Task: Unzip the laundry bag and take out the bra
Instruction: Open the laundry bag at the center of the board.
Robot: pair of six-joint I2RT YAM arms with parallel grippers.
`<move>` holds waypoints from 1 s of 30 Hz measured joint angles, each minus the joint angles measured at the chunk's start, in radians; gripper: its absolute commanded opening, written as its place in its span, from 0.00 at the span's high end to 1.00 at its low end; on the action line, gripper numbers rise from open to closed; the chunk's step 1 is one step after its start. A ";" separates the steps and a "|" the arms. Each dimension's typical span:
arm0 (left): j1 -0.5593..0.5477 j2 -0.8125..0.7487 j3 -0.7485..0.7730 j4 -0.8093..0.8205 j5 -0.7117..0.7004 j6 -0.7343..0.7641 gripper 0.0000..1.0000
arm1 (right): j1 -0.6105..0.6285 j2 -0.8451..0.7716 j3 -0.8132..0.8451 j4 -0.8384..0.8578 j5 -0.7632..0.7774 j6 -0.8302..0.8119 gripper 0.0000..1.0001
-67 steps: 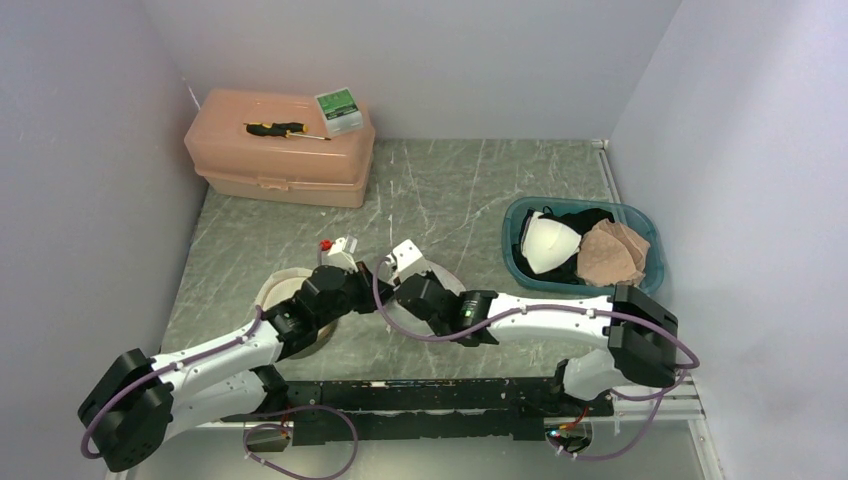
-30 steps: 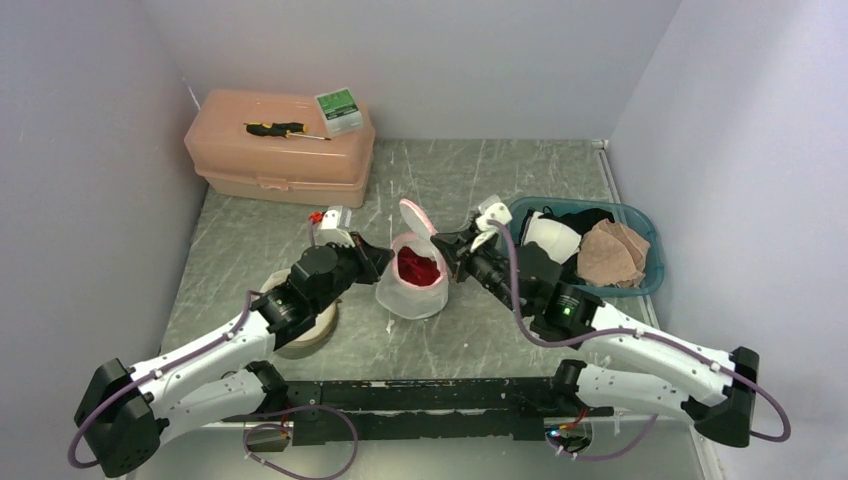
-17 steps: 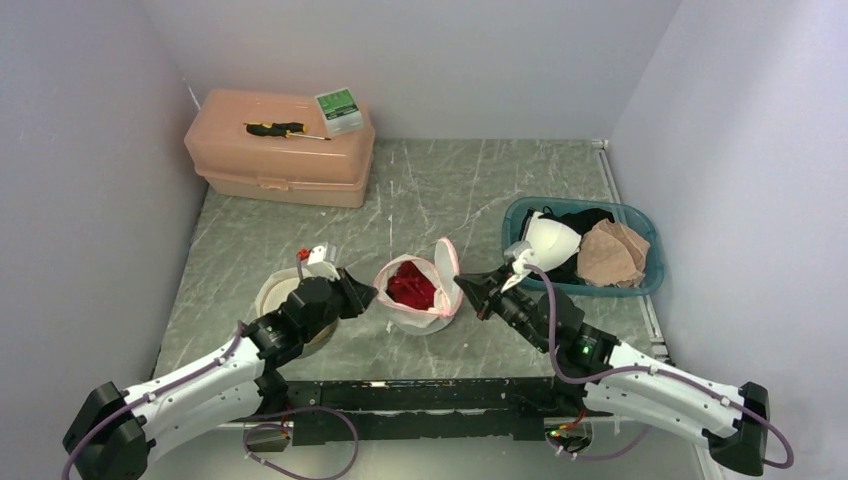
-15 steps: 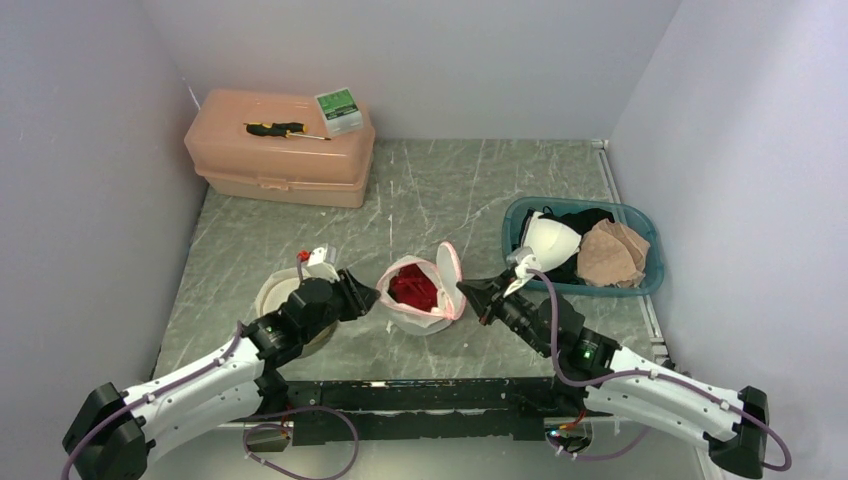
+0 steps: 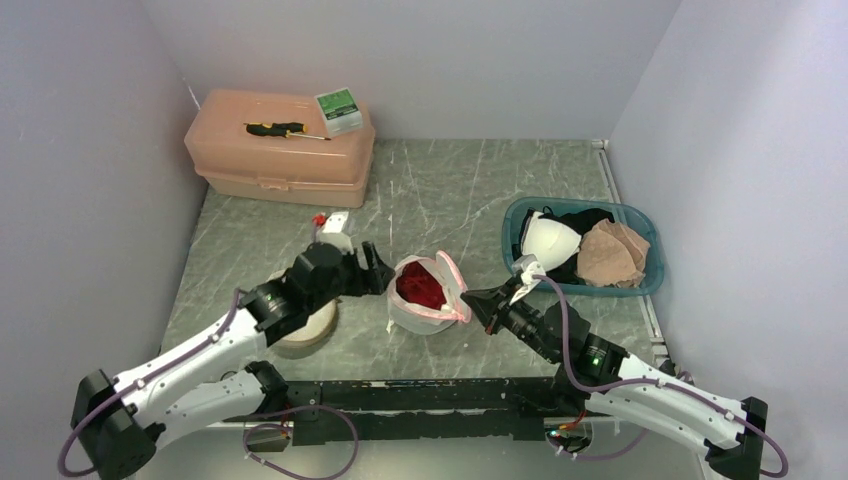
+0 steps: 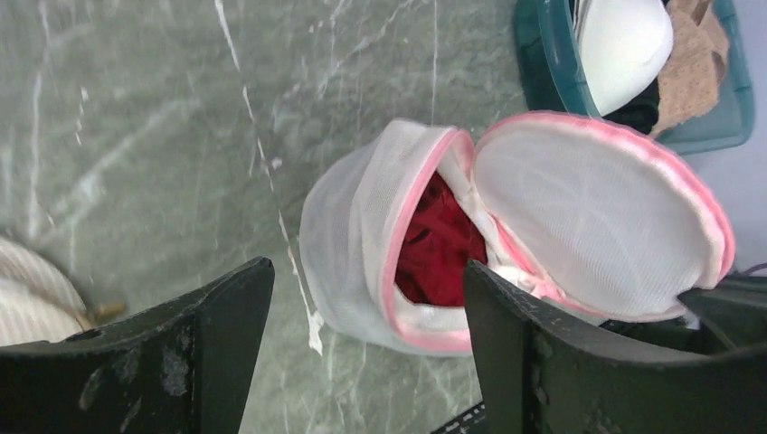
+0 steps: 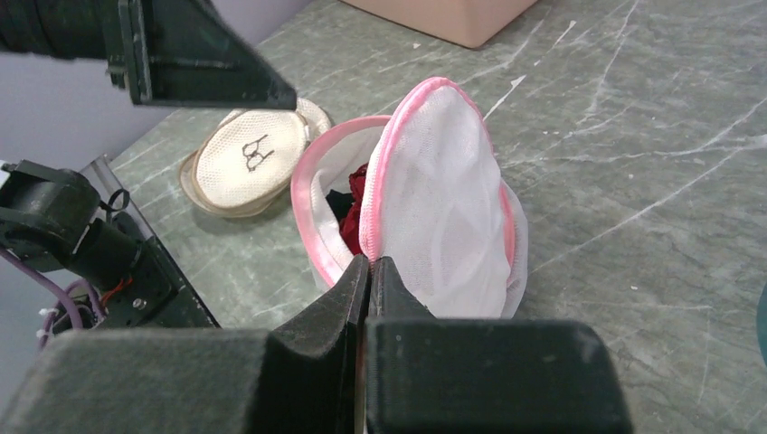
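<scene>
The laundry bag (image 5: 408, 308), white mesh with pink trim, lies unzipped on the table with its round lid flap (image 7: 448, 212) standing open to the right. The red bra (image 5: 420, 284) shows inside the mouth (image 6: 438, 242). My left gripper (image 5: 378, 272) hovers just left of the bag, open, its black fingers (image 6: 226, 316) pointing toward the bag's body (image 6: 348, 244) without touching it. From the right, my right gripper (image 5: 481, 303) is shut on the pink edge of the flap (image 7: 369, 262).
A round beige pouch (image 7: 249, 158) lies left of the bag, partly under my left arm (image 5: 305, 335). A teal bin (image 5: 655, 262) with white and tan padded garments stands right. A peach toolbox (image 5: 280, 165) with a screwdriver (image 5: 285, 128) and green box (image 5: 338, 110) sits back left.
My left gripper let go of the bag's left edge, opened wide and drew back a little. The bag settled on the table. My right gripper closed on the flap.
</scene>
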 measured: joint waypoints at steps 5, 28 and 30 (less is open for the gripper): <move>0.000 0.216 0.220 -0.082 0.025 0.176 0.18 | 0.000 -0.005 0.000 -0.015 -0.019 0.000 1.00; 0.028 0.455 0.332 -0.177 0.208 0.317 0.97 | 0.001 -0.241 -0.006 -0.224 0.172 0.189 0.35; 0.028 0.421 0.306 -0.160 0.207 0.312 0.97 | 0.001 -0.240 -0.006 -0.243 0.193 0.210 0.33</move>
